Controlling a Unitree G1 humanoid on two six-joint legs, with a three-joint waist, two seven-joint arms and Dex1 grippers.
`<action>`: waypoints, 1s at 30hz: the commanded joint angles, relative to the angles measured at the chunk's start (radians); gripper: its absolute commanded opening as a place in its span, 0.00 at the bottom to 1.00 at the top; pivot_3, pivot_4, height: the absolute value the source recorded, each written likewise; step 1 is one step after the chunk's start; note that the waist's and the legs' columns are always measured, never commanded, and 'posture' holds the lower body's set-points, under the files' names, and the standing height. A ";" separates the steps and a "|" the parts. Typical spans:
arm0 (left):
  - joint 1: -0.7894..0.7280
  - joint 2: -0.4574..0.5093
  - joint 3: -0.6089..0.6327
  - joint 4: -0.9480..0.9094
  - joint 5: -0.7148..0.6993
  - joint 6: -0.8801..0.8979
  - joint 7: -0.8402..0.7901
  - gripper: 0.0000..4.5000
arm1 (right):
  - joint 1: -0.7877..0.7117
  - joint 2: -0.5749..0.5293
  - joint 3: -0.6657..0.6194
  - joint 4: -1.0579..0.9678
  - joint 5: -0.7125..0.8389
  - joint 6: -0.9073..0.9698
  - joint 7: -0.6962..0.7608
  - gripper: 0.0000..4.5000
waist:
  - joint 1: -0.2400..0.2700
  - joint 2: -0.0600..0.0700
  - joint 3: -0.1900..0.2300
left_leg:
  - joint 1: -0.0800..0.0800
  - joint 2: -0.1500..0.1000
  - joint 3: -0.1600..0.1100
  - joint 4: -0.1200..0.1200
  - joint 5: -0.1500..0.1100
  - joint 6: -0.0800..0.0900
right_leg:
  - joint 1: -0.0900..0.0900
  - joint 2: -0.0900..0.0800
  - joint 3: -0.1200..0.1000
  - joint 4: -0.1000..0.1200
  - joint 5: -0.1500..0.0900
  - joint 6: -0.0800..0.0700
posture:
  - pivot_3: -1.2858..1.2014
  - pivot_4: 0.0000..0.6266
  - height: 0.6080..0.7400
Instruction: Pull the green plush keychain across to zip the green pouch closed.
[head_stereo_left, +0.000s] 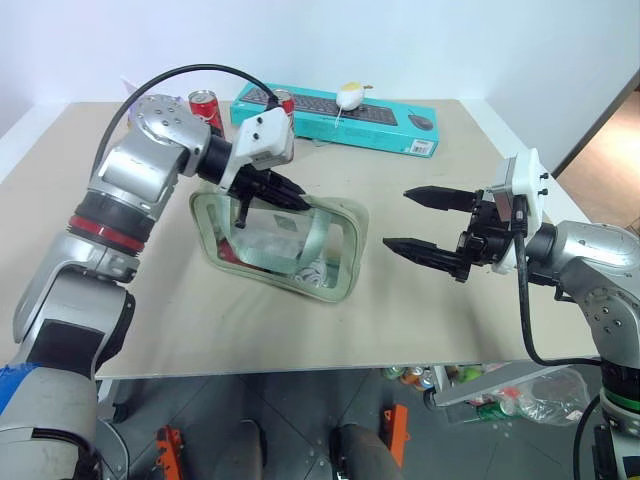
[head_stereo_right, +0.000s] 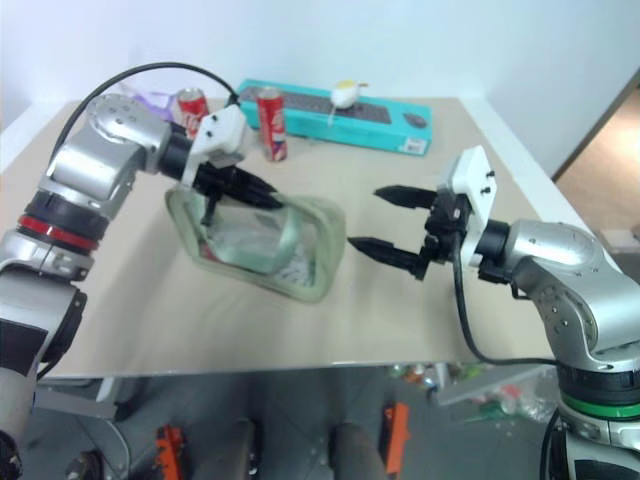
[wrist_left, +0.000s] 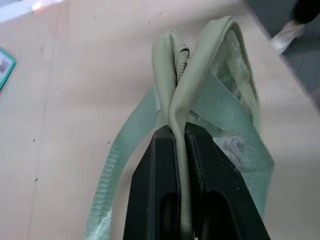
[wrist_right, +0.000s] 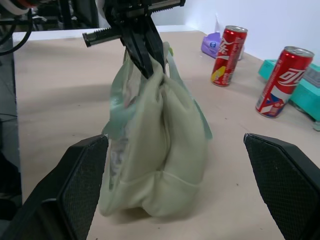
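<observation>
The pale sage-green fabric pouch (head_stereo_left: 285, 245), a soft rounded-rectangle zip case with a clear plastic window panel and ribbed woven green straps, stands on its edge in the middle of the matte beige table (head_stereo_left: 420, 320). Its top seam is pinched between the two black fingers of the left gripper (head_stereo_left: 285, 192), which are pressed together on a fold of the smooth cloth right beside the grey zipper teeth. I cannot make out the lime-green plush keychain. To the right of the pouch, just apart from its rounded end, the right gripper (head_stereo_left: 428, 228) hangs with its two black, ridge-faced fingers spread wide and holding nothing, pointing at the pouch. Behind the pouch, toward the far edge of the table, two glossy red drink cans (wrist_right: 229, 49) stand upright, and beyond them lies a long flat teal cardboard keyboard box (head_stereo_left: 345, 118) with a small pale rounded object (head_stereo_left: 349, 96) resting on top.
</observation>
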 joint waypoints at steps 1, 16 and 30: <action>-0.035 -0.031 0.020 -0.028 0.071 0.040 0.079 0.01 | -0.001 0.005 -0.021 -0.023 0.007 -0.016 -0.011 1.00 | 0.000 0.000 0.000 | 0.000 0.000 0.000 0.000 0.000 0.000 | 0.000 0.000 0.000 0.001 0.000 0.000 | 0.52 0.24 1.00; -0.126 -0.209 0.043 0.031 0.161 0.153 0.190 0.01 | 0.020 0.020 -0.021 -0.032 0.001 -0.032 -0.030 1.00 | -0.001 0.000 0.000 | 0.000 -0.001 0.000 0.004 -0.001 0.001 | 0.000 0.000 0.001 0.004 0.000 0.000 | 0.52 0.24 1.00; -0.171 -0.261 0.070 -0.014 0.154 0.400 0.193 0.46 | 0.024 0.040 -0.012 -0.009 -0.036 -0.071 -0.043 1.00 | -0.013 0.000 0.000 | 0.000 -0.001 0.000 0.004 -0.001 0.001 | 0.000 0.000 0.002 0.005 -0.001 0.001 | 0.52 0.24 1.00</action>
